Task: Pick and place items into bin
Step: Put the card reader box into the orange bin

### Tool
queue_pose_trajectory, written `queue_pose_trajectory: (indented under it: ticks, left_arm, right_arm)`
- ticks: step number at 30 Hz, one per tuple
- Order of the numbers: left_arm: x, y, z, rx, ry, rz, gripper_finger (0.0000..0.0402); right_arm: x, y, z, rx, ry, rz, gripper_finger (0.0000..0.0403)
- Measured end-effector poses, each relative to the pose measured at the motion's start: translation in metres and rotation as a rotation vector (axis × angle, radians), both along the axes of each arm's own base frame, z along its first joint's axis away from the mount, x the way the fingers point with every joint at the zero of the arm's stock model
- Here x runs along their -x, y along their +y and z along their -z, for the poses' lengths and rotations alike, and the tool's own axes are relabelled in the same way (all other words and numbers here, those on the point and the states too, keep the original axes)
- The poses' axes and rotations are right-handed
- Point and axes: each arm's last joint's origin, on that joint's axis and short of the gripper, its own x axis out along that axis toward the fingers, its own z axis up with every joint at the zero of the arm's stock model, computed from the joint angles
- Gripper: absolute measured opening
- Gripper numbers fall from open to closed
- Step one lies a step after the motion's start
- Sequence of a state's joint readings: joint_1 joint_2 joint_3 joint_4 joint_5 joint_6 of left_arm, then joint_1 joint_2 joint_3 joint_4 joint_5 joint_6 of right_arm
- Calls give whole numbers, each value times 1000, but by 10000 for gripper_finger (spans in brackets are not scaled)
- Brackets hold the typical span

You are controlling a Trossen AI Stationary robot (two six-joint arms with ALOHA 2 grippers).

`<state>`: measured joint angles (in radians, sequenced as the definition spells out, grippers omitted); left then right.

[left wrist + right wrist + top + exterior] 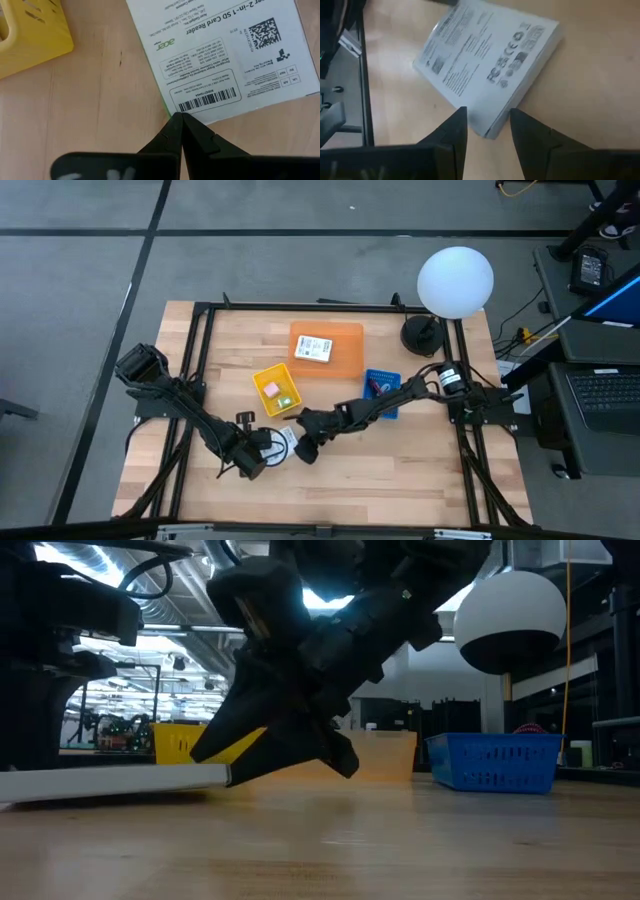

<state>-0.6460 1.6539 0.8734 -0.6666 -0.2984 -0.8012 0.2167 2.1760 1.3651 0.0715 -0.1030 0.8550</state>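
A white labelled packet [286,440] lies flat on the table between my two grippers. My left gripper [181,119] is shut, its tips at the packet's edge beside the barcode. My right gripper [487,125] is open and low over the table, one finger on either side of a packet corner [490,131]; I see no touch. A second white packet [313,348] lies in the orange bin [345,355]. Pink and green blocks [277,392] sit in the yellow bin [262,376]. A dark red cord [376,387] lies in the blue bin [392,380]. My left gripper's shut fingertips [176,122] meet the white packet's edge [172,113] near its corner, below the barcode, coming in low and slanting down from the table's left. Nothing is pinched between them. The packet lies flat on the wood.
The three bins stand in a row behind the packet, toward the far edge. A black lamp base [422,332] with a white globe [455,280] stands at the far right corner. Bare wood [400,470] lies near the front edge. A black frame [190,380] rims the table.
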Motion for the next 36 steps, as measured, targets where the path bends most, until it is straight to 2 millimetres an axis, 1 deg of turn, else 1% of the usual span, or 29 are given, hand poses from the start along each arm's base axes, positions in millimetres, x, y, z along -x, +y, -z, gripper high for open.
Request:
queue_pose_trajectory:
  ticks: [5, 9, 13, 15, 21, 26, 36]
  left_arm:
    - [0, 0, 0, -1, 2, 2, 3]
    - [1, 0, 0, -1, 4, 4, 3]
    - [1, 0, 0, -1, 5, 5, 3]
    - [1, 0, 0, -2, 6, 5, 3]
    - [1, 0, 0, -2, 6, 4, 3]
    - [1, 0, 0, 8, -6, -46, 3]
    - [-1, -1, 0, 27, -36, -97, 3]
  right_arm:
    - [-1, -14, -9, -17, 4, -18, 129]
    - [4, -21, -19, 15, 40, -15, 129]
    - [7, -21, -17, 23, 77, -17, 129]
    - [8, -17, -17, 22, 75, -29, 129]
    - [8, -13, -16, -66, 80, -114, 129]
    - [8, -13, -16, -65, 82, -113, 129]
    - [7, -24, -15, -59, 93, -84, 129]
